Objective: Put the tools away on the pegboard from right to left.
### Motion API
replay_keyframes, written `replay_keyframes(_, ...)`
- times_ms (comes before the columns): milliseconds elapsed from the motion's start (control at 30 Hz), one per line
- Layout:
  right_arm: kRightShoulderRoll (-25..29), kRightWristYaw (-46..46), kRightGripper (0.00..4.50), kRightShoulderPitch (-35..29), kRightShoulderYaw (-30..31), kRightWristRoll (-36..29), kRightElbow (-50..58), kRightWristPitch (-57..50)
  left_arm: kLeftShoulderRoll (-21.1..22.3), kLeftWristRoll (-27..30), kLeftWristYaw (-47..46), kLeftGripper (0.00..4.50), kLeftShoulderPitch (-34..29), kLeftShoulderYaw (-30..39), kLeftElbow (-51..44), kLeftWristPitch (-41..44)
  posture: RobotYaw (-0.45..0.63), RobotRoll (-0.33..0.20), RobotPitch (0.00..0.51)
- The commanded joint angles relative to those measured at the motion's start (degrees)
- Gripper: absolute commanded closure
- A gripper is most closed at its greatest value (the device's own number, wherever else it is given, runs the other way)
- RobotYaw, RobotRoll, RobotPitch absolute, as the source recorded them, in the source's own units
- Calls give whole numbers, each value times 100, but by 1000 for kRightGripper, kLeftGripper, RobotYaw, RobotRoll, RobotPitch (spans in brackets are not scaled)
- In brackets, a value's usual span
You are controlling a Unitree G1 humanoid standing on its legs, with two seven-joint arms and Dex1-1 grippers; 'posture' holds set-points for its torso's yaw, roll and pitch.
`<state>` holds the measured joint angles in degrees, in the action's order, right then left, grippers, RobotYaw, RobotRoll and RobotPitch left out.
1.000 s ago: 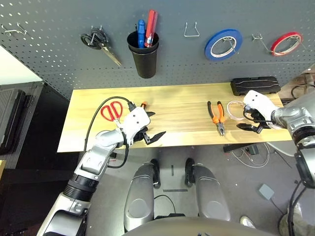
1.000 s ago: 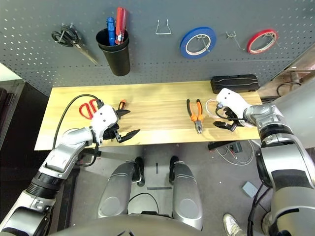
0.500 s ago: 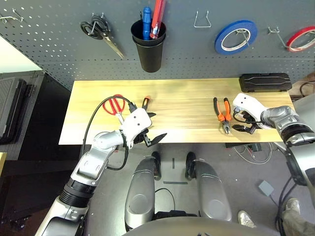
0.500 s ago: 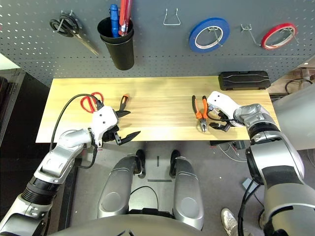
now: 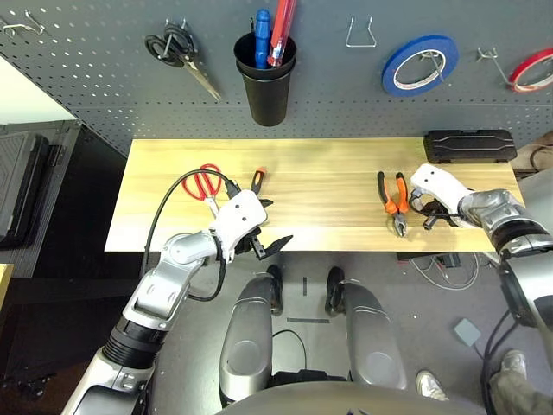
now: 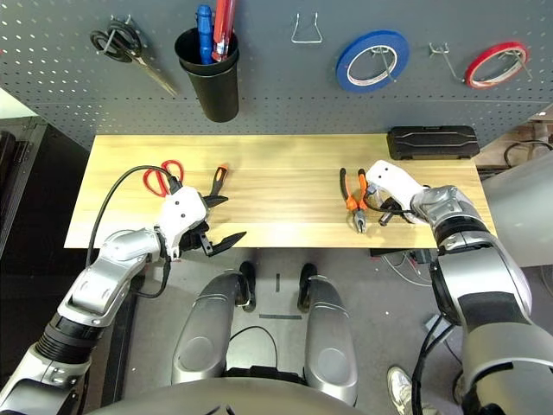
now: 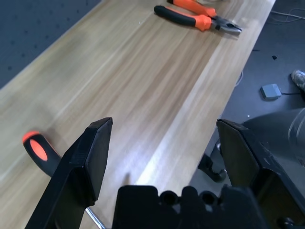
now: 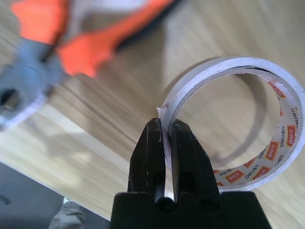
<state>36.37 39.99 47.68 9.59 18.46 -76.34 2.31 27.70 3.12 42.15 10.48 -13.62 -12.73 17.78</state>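
Two silver arms reach over the table (image 5: 311, 169) from its front edge. The right gripper (image 8: 165, 143) angles down near the table's right end, its black fingers (image 8: 151, 157) clenched on the near wall of the whitish tape roll (image 8: 267, 138), which lies flat on the wood; the wrist view shows the rim pinched between the two pads. The left gripper (image 5: 270, 232) hangs near the front edge, left of centre, pointing right and slightly down, jaws spread wide with nothing between them.

Count on the table: one tape roll in that grip, one pair of orange-and-black pliers (image 5: 393, 194) just beside it toward the centre, one slim screwdriver (image 5: 257, 181) with an orange-black handle left of centre, one pair of red-handled scissors (image 5: 204, 181) just left of that, partly behind the left arm's cable. One black case (image 5: 470, 146) sits at the back right corner.

On the pegboard (image 5: 104, 95): one pair of black-handled scissors (image 5: 177, 54) at the left, one black cup (image 5: 265, 82) holding two tools, two empty wire hooks (image 5: 360, 35), one blue tape roll (image 5: 419, 65), one red tape roll (image 5: 531, 69) at the right edge
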Motion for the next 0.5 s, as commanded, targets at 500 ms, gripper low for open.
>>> replay_keyframes(500, 559, -1165, 4462, -1930, -1457, -1304, 1419, 2759, -201, 484, 128, 0, 39, 304, 105, -921, 137, 0, 239)
